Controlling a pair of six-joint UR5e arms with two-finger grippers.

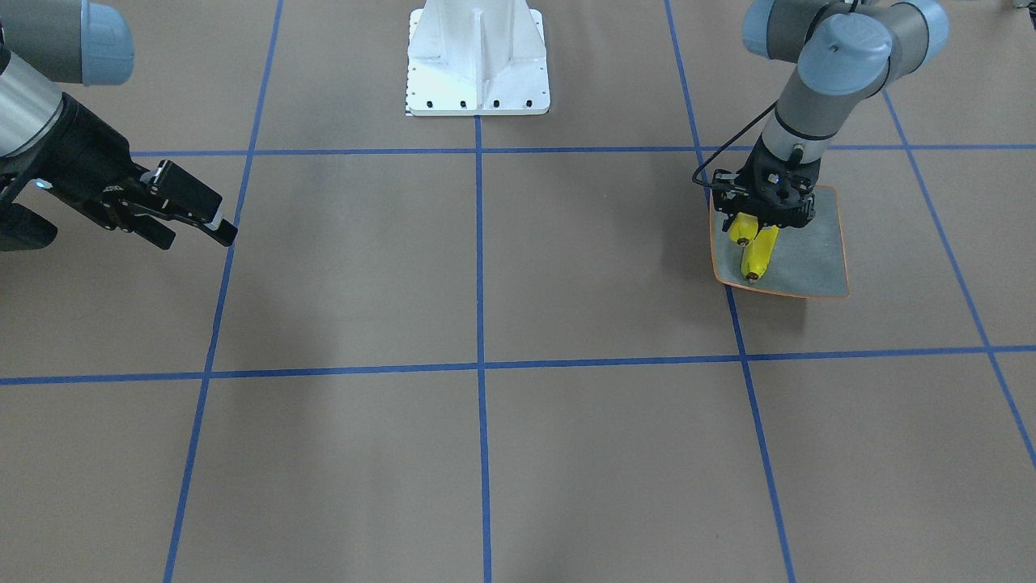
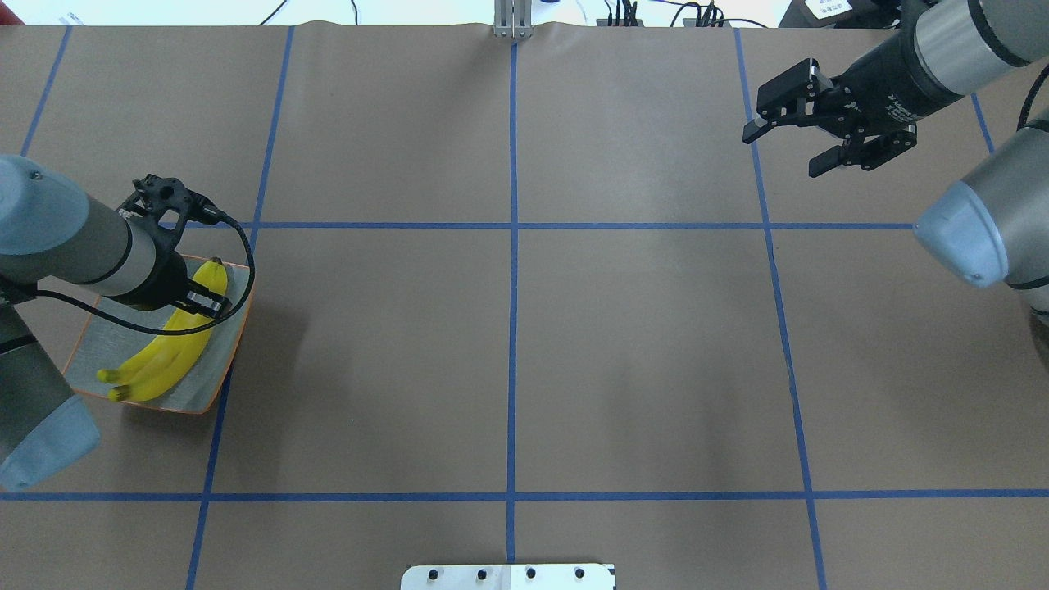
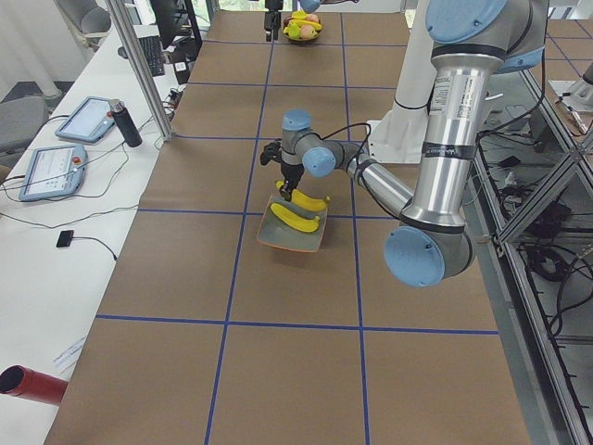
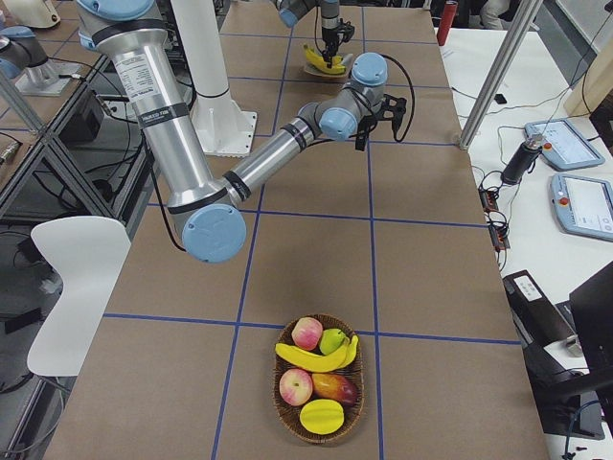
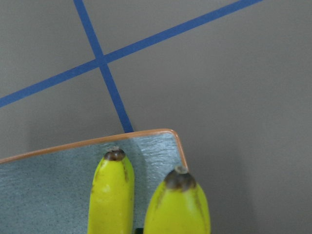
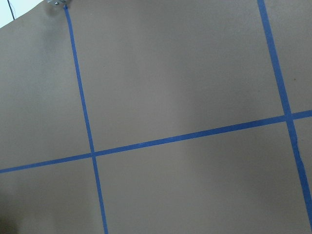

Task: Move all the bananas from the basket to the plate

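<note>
One smooth, curved yellow banana on a square, grainy grey-blue plate (image 2: pixel 217 369) with an orange rim, lower left of the overhead view, left claw (image 1: pixel 759 223) holding a second one above it, right claw (image 2: pixel 783 153) spread apart at upper right, another banana (image 4: pixel 311 359) in a woven basket (image 4: pixel 316 439)

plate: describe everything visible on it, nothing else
The plate is square with rounded corners. It has a grey-blue, finely textured matte face, a thin orange rim and slightly upturned edges. It sits on the brown paper table cover on the robot's left side, one corner close to a crossing of blue tape lines. One banana lies on it. The left tool holds a second one above it.
</note>
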